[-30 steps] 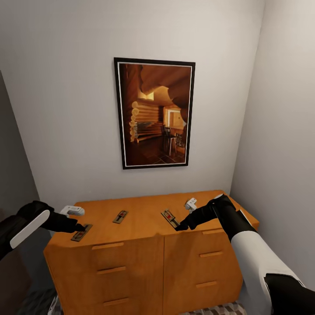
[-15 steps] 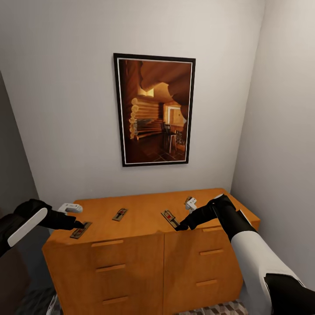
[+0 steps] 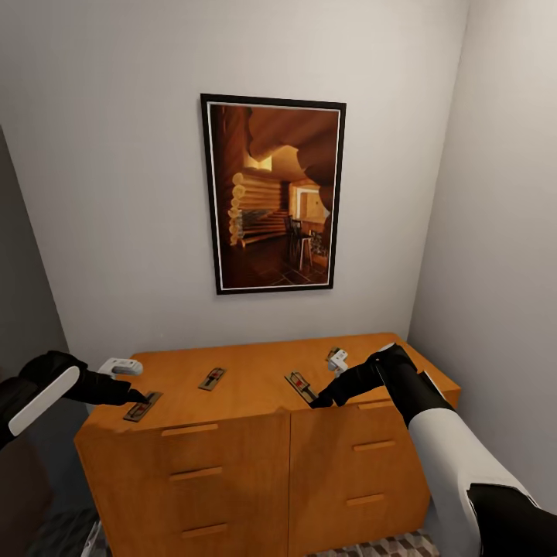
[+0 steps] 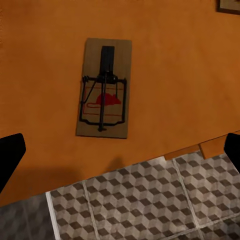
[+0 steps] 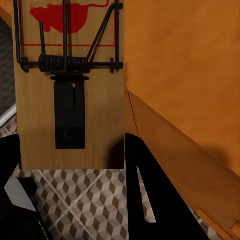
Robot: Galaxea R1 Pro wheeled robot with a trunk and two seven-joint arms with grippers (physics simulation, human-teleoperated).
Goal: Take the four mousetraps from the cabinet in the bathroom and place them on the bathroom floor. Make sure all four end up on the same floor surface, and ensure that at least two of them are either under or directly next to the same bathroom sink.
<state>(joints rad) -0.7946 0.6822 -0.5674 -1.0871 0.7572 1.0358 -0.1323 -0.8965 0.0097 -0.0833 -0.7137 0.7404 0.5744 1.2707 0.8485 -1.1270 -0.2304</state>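
Note:
Four mousetraps lie on top of the orange-brown cabinet (image 3: 232, 456): one at the left front corner (image 3: 143, 406), one further back (image 3: 212, 378), one right of centre (image 3: 302, 386), one at the back right, partly hidden by my right wrist. My left gripper (image 3: 141, 398) hovers open over the left trap (image 4: 103, 95), its fingertips (image 4: 10, 155) spread far wider than the board. My right gripper (image 3: 321, 402) is shut on the near end of the right trap (image 5: 70, 85), with a finger (image 5: 150, 200) against each long edge. That end overhangs the cabinet's front edge, above the cube-patterned bathroom floor (image 5: 75, 210). The bathroom sink is out of view.
A small white part of my left wrist shows at the cabinet's back left and one of my right wrist at the back right. A framed picture (image 3: 272, 197) hangs above. Walls close in on the right and behind; a dark panel (image 3: 19, 294) stands at the left.
The head view has shifted slightly, so the picture and cabinet sit a little higher. My left arm has drawn back a little to the left. The right arm has not moved.

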